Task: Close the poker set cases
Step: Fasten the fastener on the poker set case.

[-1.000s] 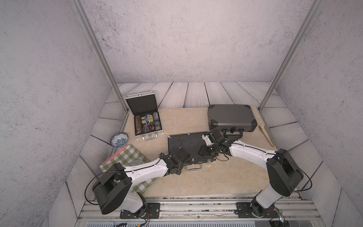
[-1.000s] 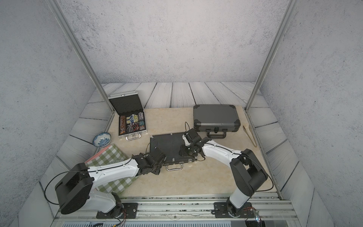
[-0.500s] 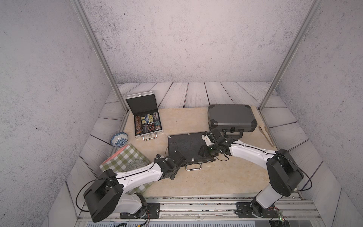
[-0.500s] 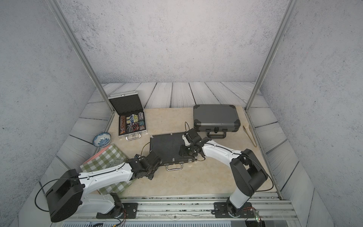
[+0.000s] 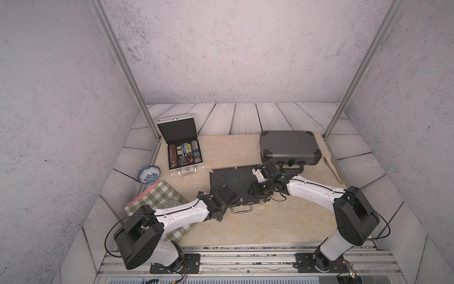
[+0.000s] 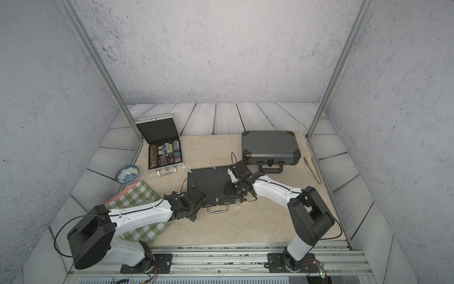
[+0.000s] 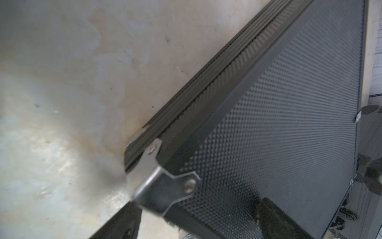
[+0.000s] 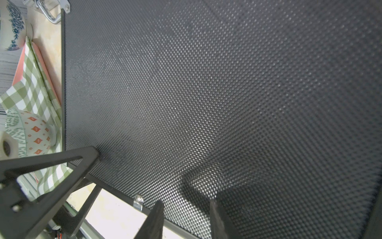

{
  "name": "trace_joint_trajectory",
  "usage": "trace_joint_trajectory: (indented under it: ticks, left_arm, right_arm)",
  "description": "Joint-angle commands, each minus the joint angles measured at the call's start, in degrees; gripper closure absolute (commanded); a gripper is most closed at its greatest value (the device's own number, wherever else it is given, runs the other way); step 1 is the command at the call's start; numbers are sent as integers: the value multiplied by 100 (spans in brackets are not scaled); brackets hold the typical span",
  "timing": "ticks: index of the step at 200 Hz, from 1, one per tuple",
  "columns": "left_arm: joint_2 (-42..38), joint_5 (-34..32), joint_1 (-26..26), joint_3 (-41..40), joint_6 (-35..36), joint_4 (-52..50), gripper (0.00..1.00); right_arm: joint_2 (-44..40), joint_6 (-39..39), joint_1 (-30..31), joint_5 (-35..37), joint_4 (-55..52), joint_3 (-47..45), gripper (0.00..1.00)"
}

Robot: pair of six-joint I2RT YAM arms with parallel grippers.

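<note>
Black case [image 5: 235, 175] lies lid-down at the centre of the desk [image 5: 245, 228]. Left gripper [image 7: 198, 215], released wide, straddles its 7 o'clock corner. Right gripper [image 8: 186, 219], slightly parted and grasping nothing, is over the lid at 4 o'clock. Silver case [image 5: 175, 132] stands open at 10 o'clock.

The left end effector [image 5: 228, 198] has spread its jaws wider. Its arm pulled back from the flat black case [image 5: 235, 179] for a moment, then came forward again to the front corner.
</note>
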Motion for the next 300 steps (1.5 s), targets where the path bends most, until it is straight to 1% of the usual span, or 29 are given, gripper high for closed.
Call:
trace_joint_trajectory:
  ticks: [1, 51, 101, 126, 146, 158, 171, 178, 191, 214, 224, 241, 270, 291, 294, 300]
  left_arm:
    - [287, -99, 38, -45, -86, -618, 10]
    - [455, -334, 38, -65, 7, -719, 10]
    - [588, -463, 37, -363, -164, -345, 11]
    - [521, -745, 21, -375, -7, -248, 17]
    - [295, -924, -23, -357, 197, -303, 21]
    - [152, -830, -32, -291, 350, -381, 21]
    - [-6, -584, -39, -174, 668, -492, 18]
    - [-100, -437, -47, -110, 718, -636, 15]
    - [-303, -123, -57, -155, 617, -772, 12]
    - [-556, 255, -84, -402, 216, -494, 8]
    - [-542, 345, -89, -415, 91, -300, 8]
    - [-341, 470, -97, -222, -55, -257, 6]
    - [67, 427, -100, -124, -368, 155, 6]
    - [291, 282, -98, -1, -485, 53, 6]
    - [312, 257, -102, 7, -650, 26, 6]
    - [348, 227, -103, 29, -722, -48, 6]
  right_arm:
    - [305, -91, -82, 308, -787, -300, 60]
    - [299, -128, -109, 299, -790, -339, 60]
    - [348, -146, -135, 281, -780, -352, 60]
    - [367, -152, -135, 248, -777, -355, 60]
    - [354, -149, -135, 255, -774, -385, 60]
    - [349, -145, -135, 255, -769, -391, 60]
    - [349, -140, -135, 255, -787, -374, 60]
    - [343, -146, -135, 255, -804, -349, 60]
    - [306, -161, -135, 255, -810, -335, 60]
    - [270, -217, -144, 213, -906, -172, 60]
    - [279, -249, -144, 217, -945, -89, 60]
    - [327, -339, -168, 263, -1037, 61, 60]
    - [375, -441, -278, 272, -1067, 131, 60]
    - [376, -495, -371, 213, -1060, 89, 60]
    - [376, -504, -386, 207, -1065, 83, 60]
    - [368, -520, -409, 198, -1060, 64, 60]
